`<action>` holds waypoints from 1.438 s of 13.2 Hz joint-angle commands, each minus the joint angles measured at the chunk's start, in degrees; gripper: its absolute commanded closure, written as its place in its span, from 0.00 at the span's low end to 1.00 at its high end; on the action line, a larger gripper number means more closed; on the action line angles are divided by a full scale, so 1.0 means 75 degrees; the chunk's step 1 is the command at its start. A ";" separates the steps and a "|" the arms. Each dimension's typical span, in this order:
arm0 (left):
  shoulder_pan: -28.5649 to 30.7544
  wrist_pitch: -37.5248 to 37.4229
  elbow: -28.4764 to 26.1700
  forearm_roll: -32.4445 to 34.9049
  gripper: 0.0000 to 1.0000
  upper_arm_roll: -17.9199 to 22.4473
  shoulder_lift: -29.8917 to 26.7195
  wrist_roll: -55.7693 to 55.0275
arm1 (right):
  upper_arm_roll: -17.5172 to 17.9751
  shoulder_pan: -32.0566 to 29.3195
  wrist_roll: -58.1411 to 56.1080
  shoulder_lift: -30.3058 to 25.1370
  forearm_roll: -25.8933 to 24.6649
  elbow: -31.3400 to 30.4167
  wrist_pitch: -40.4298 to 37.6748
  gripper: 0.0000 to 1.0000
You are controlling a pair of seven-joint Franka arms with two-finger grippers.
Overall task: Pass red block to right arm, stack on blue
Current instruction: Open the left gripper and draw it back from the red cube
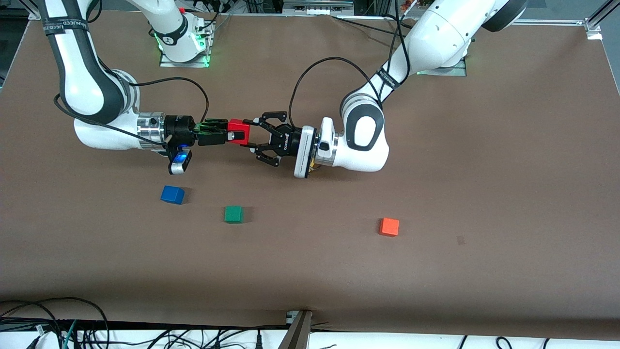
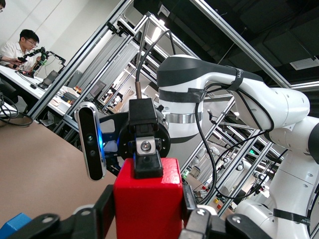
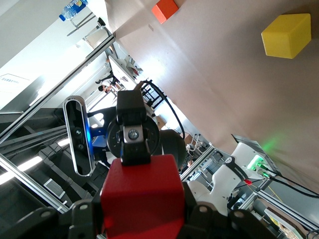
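The red block (image 1: 239, 132) hangs in the air over the middle of the table, held between both grippers. My right gripper (image 1: 226, 134), the wide claw, is shut on it from the right arm's end. My left gripper (image 1: 249, 134), slim and straight-fingered, is shut on it from the left arm's end. In the left wrist view the red block (image 2: 148, 201) sits between my left gripper's (image 2: 148, 211) pads, with a right finger lying along its upper face. The right wrist view shows the red block (image 3: 142, 199) filling my right gripper (image 3: 142, 211). The blue cube (image 1: 172, 194) lies on the table below the left wrist.
A green cube (image 1: 233, 214) lies beside the blue cube, toward the right arm's end. An orange cube (image 1: 389, 227) lies farther toward that end and also shows in the right wrist view (image 3: 165, 10). A yellow cube (image 3: 286, 29) lies under the right wrist.
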 commanded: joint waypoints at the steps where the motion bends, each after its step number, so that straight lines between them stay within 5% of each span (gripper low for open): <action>1: 0.0057 -0.0005 0.0158 -0.0132 0.00 0.0048 0.0022 0.0145 | -0.0003 0.0027 -0.0055 -0.0142 0.0139 -0.0086 0.0001 0.82; 4: 0.0361 -0.0052 0.0064 0.0193 0.00 0.0048 -0.0001 0.0180 | -0.0015 0.0027 -0.0020 -0.0142 -0.0292 0.0147 0.0001 0.82; 11: 0.2316 -0.1981 0.0123 0.3366 0.00 0.0037 -0.0095 -0.0437 | -0.0015 0.0027 0.0202 -0.0119 -0.4401 0.0909 0.0188 0.82; 13: 0.2820 -0.2954 0.0146 0.4294 0.00 0.0025 -0.0223 -0.0955 | -0.0050 -0.0078 0.0074 -0.0073 -0.5119 0.1131 0.0294 0.82; 14: 0.3078 -0.3457 0.0146 0.4587 0.00 0.0036 -0.0236 -0.1026 | -0.0050 -0.0078 0.0074 0.0055 -0.5819 0.1225 0.0468 0.82; 15: 0.3464 -0.3903 0.0170 0.5251 0.00 0.0037 -0.0259 -0.1027 | -0.0050 0.0026 0.0074 0.0370 -0.7288 0.1493 0.1085 0.82; 19: 0.3410 -0.4247 0.0007 0.6767 0.00 0.0994 -0.1486 -0.1073 | -0.0038 0.0121 0.0004 0.1367 -1.0026 0.2244 0.1853 0.82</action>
